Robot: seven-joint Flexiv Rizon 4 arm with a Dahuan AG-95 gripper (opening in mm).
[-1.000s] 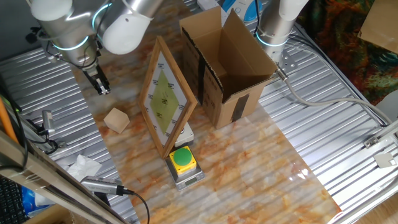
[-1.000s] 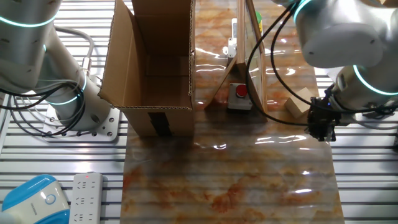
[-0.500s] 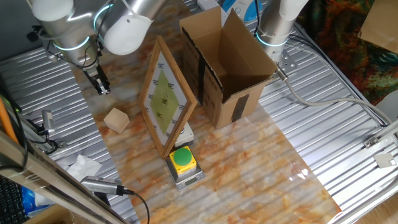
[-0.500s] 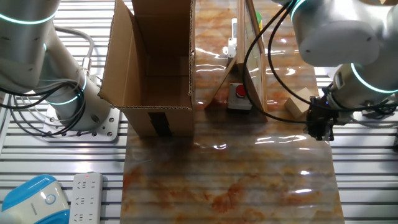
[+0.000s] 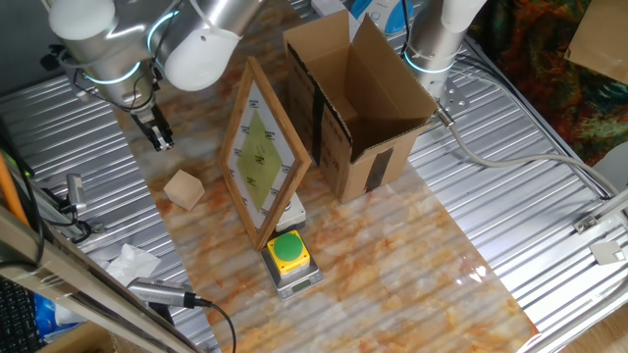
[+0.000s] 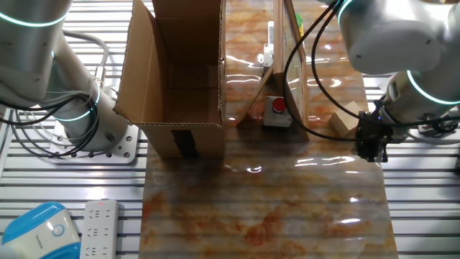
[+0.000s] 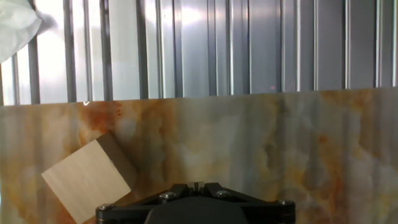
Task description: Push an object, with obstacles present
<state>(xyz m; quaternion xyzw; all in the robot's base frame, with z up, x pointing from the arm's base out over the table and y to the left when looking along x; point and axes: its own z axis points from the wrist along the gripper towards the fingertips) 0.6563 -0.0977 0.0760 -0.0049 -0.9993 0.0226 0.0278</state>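
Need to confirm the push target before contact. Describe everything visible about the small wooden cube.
The cube is a small block of plain, light-tan, unmarked wood with clean edges. It sits flat on the marbled orange mat, near the mat's edge by the ribbed metal tabletop, turned at an angle to that edge. Only the mat touches it. The framed board stands to one side, apart from it. The pincer hangs nearby, clear of it. In the hand view it lies at lower left.

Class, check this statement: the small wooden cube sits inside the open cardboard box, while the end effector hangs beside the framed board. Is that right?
Not quite. The wooden cube is not in the cardboard box; it rests on the marbled mat, on the far side of the framed board from the box. The fixed view showing the yellow button makes this plain. The end effector does hang beside the board.
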